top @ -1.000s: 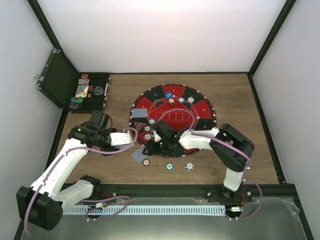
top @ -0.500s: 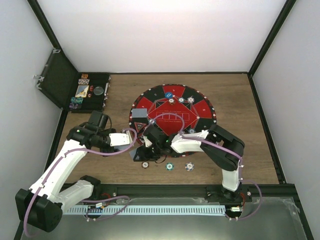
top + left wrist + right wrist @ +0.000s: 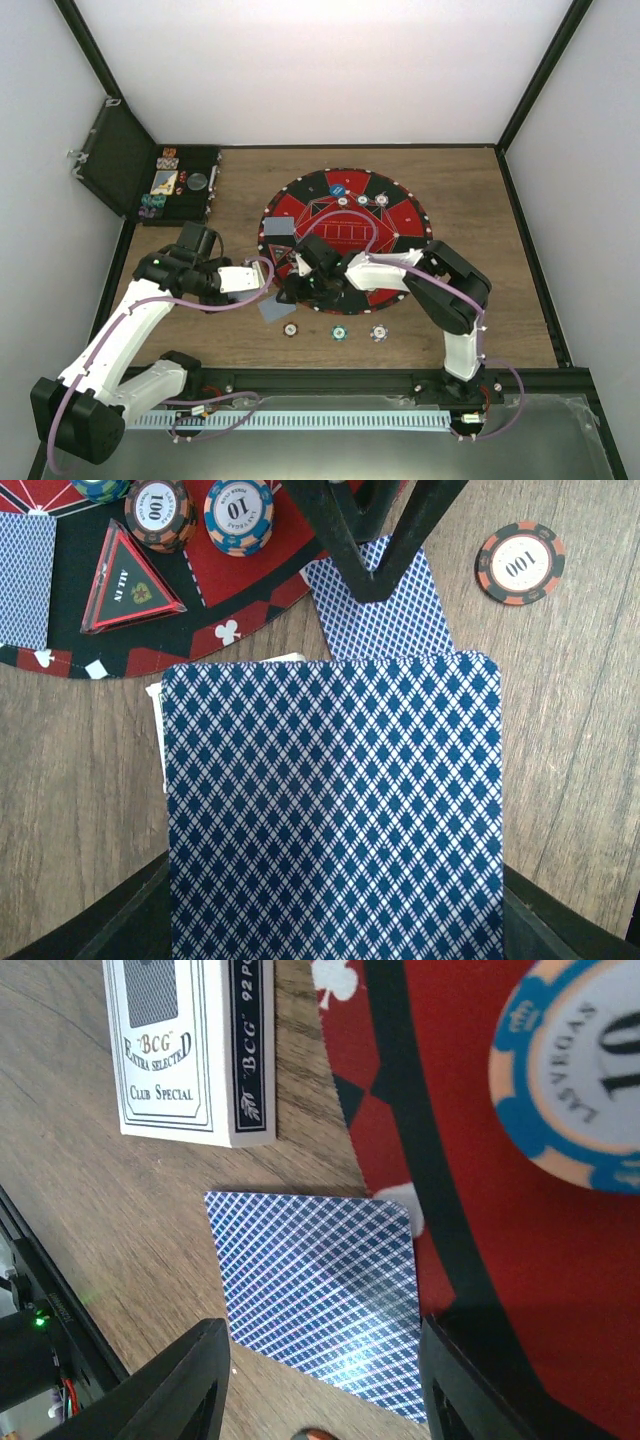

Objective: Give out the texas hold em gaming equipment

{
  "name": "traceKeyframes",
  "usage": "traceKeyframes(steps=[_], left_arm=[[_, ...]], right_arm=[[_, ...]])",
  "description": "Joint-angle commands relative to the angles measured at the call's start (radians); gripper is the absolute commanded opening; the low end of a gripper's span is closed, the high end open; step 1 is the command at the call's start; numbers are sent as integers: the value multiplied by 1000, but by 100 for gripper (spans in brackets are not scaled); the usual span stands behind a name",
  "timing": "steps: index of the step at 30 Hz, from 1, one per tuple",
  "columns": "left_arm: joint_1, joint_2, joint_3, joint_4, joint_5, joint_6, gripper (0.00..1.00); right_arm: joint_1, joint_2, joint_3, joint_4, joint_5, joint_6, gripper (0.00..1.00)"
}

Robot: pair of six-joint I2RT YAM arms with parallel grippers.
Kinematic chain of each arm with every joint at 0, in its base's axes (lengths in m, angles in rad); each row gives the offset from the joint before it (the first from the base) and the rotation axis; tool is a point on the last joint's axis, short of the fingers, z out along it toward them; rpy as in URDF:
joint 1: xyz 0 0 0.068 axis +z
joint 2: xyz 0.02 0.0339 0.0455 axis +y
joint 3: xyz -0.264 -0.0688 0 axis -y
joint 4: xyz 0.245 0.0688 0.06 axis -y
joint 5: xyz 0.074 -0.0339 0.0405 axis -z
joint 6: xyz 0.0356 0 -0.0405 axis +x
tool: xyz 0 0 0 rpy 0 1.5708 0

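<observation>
My left gripper [image 3: 262, 278] is shut on a deck of blue diamond-backed cards [image 3: 335, 810], held above the wood just left of the mat. One blue-backed card [image 3: 272, 308] lies face down on the wood by the mat's edge. It also shows in the right wrist view [image 3: 320, 1305] and the left wrist view [image 3: 390, 620]. My right gripper [image 3: 293, 290] is open, low over this card, with a finger [image 3: 190, 1390] on each side of it. Three chips lie on the wood at the front: left [image 3: 290, 328], middle [image 3: 339, 333] and right [image 3: 379, 332].
The round red-and-black mat [image 3: 400, 215] carries several chips, a triangular all-in marker [image 3: 130, 580] and another card [image 3: 280, 228]. A white card box [image 3: 190, 1050] is near the lone card. An open black case [image 3: 150, 185] with more chips stands at the back left.
My right gripper has swung left from the mat's front edge to the lone card. The left arm and its deck have stayed put.
</observation>
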Motion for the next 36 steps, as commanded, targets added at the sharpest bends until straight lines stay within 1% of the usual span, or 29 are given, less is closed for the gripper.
traceKeyframes(steps=[1,4,9,21,24,30,33,36], left_arm=[[3,-2,36,-10,7,5,7],[3,-1,38,-9,7,6,7],[3,-1,44,-13,10,5,7],[3,-10,39,-18,14,5,7],[3,-8,42,-20,16,2,7],[3,-8,43,-14,22,5,7],[3,-4,42,-1,31,1,7],[3,-1,34,16,40,-5,7]], right_arm=[[7,71,30,11,-2,-22,54],[37,98,45,32,-27,-10,54],[121,154,92,38,-46,9,53],[173,209,155,139,-154,72,53],[139,149,122,149,-171,78,53],[4,-75,-80,175,-205,76,60],[-51,-172,-147,145,-213,54,61],[-91,-253,-204,166,-249,72,63]])
